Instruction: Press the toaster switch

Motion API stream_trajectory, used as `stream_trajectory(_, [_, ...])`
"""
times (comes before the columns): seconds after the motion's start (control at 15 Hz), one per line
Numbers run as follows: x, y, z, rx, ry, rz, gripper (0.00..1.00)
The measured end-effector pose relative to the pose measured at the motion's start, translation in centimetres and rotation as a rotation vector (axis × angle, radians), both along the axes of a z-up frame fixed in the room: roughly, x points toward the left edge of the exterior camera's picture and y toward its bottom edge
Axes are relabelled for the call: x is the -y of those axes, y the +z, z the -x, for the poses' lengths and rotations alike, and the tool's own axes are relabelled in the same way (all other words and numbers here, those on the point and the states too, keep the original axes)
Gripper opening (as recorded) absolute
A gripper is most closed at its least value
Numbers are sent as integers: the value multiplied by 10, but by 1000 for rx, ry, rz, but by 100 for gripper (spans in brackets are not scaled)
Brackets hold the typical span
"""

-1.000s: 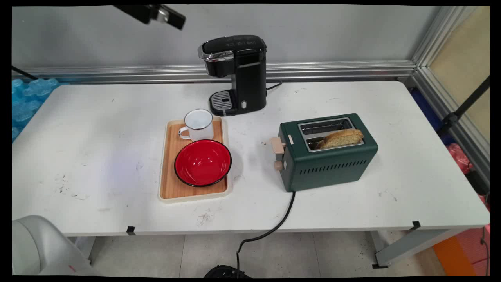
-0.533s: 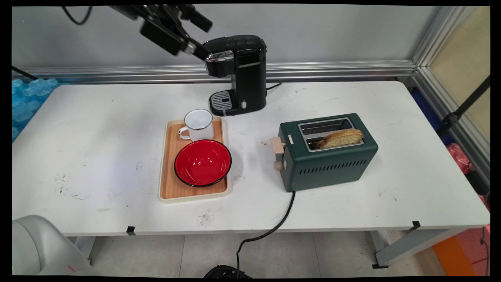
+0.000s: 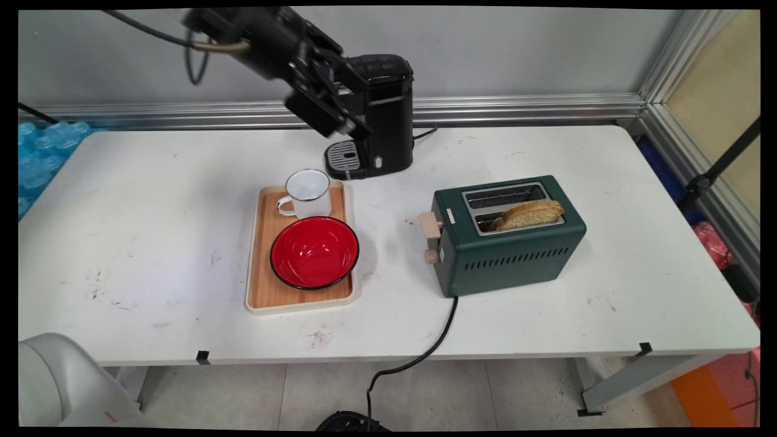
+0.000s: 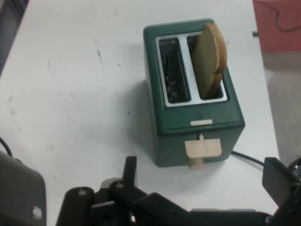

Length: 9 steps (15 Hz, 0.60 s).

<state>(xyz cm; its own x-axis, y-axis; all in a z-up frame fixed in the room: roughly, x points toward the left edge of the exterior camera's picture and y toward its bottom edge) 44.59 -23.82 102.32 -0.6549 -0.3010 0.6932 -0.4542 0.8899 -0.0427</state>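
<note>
Your gripper (image 3: 340, 118) hangs in the air, right in front of the black coffee machine (image 3: 376, 115) in the main view, holding nothing and touching nothing. The green toaster (image 3: 508, 233) sits well apart from it, ahead along its line of sight. The white mug (image 3: 308, 193) and red bowl (image 3: 314, 252) on the wooden tray (image 3: 262, 267) lie below and nearer the camera.

Switch to your hand view: the toaster (image 4: 195, 94) sits straight ahead, and there you see the bread slice (image 4: 209, 59) standing upright in one slot, the other slot bare, plus the beige lever (image 4: 202, 150) facing you (the main view shows that only side-on). The fingers (image 4: 129, 172) stand wide apart.
</note>
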Motion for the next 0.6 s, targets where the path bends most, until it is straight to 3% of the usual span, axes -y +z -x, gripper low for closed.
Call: stream_trajectory(0.6, [17,-44,75,94,25,-47,100])
